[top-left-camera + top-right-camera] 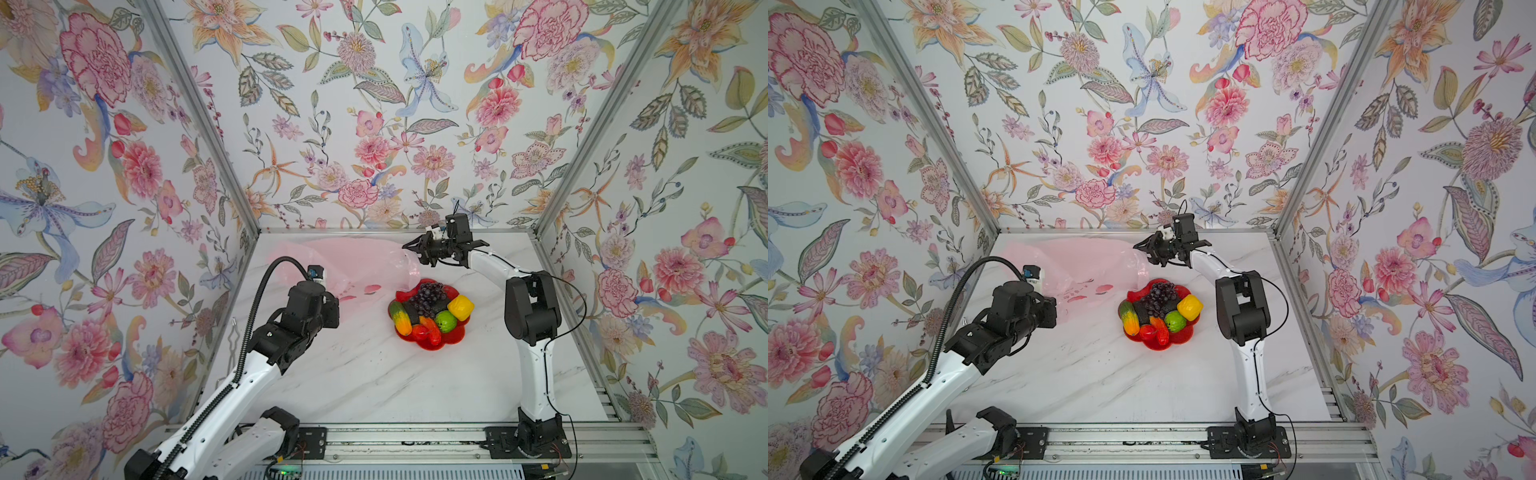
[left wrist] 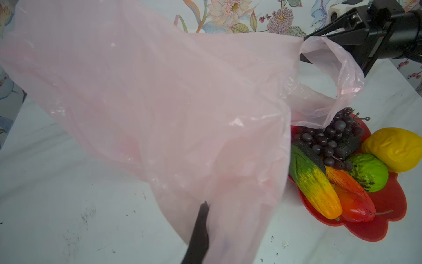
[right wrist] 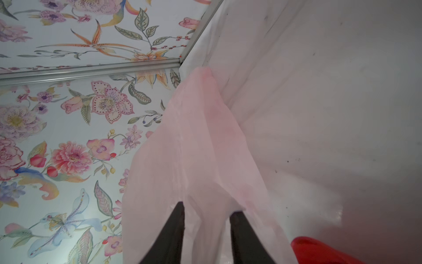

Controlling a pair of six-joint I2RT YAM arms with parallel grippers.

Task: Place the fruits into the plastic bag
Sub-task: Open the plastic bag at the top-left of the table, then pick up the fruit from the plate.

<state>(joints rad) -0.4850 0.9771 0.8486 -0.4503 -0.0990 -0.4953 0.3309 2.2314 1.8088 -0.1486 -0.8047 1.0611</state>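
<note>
- In both top views we see a thin translucent pink plastic bag [image 1: 353,262] spread over the far left part of a white marbled table [image 1: 374,382]. Its right end is up at the right gripper [image 1: 411,251].
- Near that end, a red flower-shaped plastic plate [image 1: 455,338] holds the small glossy toy fruits [image 1: 1160,311]. Among them are a dark purple grape bunch [image 1: 430,296], a yellow ribbed fruit [image 1: 460,308], a green round fruit [image 1: 446,321] and a green-orange elongated fruit [image 1: 401,321].
- In the left wrist view, the left gripper [image 2: 206,206] is clamped on the bag's film. We see one dark finger [image 2: 199,233]; the other is hidden under the pink sheet.
- There the bag hangs clear of the table, and its handle loop [image 2: 338,75] droops just above the grape bunch.
- Also there, the right gripper's jaws stand apart, with the handle loop lying between them.
- In the right wrist view, the two dark fingers [image 3: 175,230] stand apart. Pink film runs between and over them, not pinched, and a corner of the plate shows beside it.
</note>
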